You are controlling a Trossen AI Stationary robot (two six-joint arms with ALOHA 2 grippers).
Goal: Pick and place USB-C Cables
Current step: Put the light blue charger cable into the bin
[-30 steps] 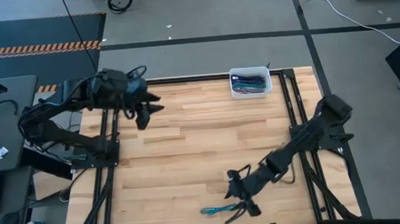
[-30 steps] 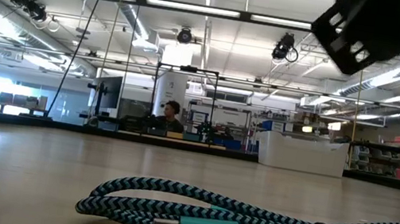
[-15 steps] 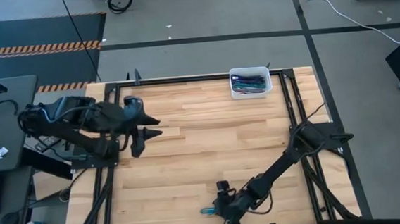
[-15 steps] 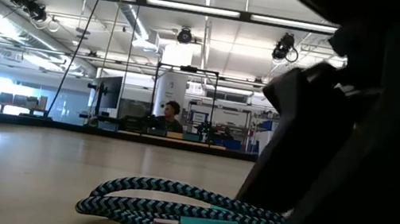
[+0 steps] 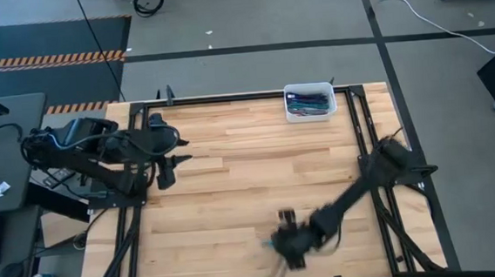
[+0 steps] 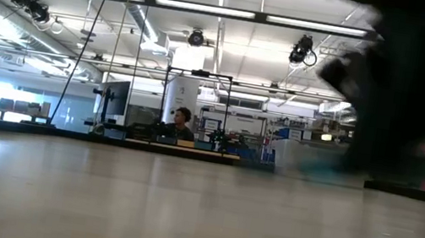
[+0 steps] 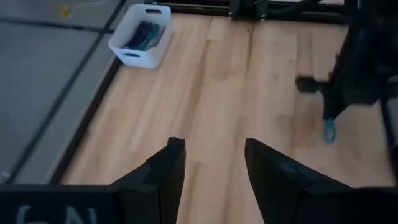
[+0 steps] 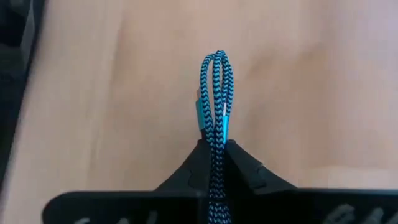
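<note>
A teal-and-black braided USB-C cable (image 8: 214, 93), folded into a short bundle, sits in my right gripper (image 8: 214, 149), which is shut on it. That gripper (image 5: 288, 240) is near the table's front edge, right of the middle. In the left wrist view the cable (image 7: 328, 130) hangs under it. My left gripper (image 7: 214, 162) stands open with nothing between its fingers, over the table's left edge (image 5: 165, 162). More cables lie in the white bin (image 5: 310, 102) at the far edge. My right gripper pinches the folded cable's strands (image 8: 216, 140) between its two fingers, several strands together, some way back from the looped end. The loop and the teal plugs (image 8: 224, 124) stick out past the fingertips. The fingers point down, and the cable hangs clear of the table.
The white bin (image 7: 140, 36) stands at the table's far edge, right of the middle. Black frame rails (image 5: 365, 130) run along the table's sides. Bare wood lies between the two arms. People sit in the room behind the table (image 6: 182, 123).
My right gripper has come down on the teal cable near the front edge, shut on it and lifted it off the table; the low view no longer shows the cable lying there. My left gripper has drawn back toward the table's left edge.
</note>
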